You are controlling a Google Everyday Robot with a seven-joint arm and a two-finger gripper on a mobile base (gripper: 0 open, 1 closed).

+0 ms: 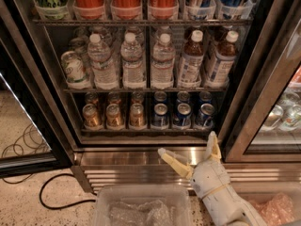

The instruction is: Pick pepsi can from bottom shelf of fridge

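We've got the white two-finger gripper (187,144) low and right of centre, in front of the ribbed steel base of the tall dark display fridge (131,158). Its jaws are spread wide with nothing held. The small blue pepsi can (182,116) stands on the dark wire bottom shelf (141,131), right half (short gold-brown cans (115,117) on the left), above the gripper and apart from it.

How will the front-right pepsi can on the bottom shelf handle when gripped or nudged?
The pepsi can stands upright and is tall for its base, so a nudge could probably tip it against the neighbouring blue can. Its smooth round wall may slip, and thin metal may dent. The gripper, open, sits below the bottom shelf.
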